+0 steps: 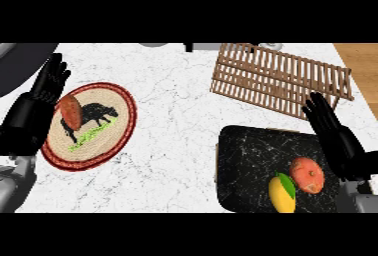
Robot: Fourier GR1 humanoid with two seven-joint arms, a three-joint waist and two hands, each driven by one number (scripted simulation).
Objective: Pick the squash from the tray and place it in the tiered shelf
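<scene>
squash (283, 194) lying on black tray (244, 165) near its front edge, just beside red fruit (307, 175) | progress: nothing done yet; grasping, lifting, placing all remaining | right hand (336, 135) hovering over tray's right rim, fingers straight, holding nothing | tiered shelf (280, 77) standing just behind tray, path looking short and unobstructed | left hand (44, 87) resting open at left edge, by plate (127, 107)

Black left hand (40, 92) and right hand (338, 134) on apparently plain grey forearms (13, 184).
</scene>
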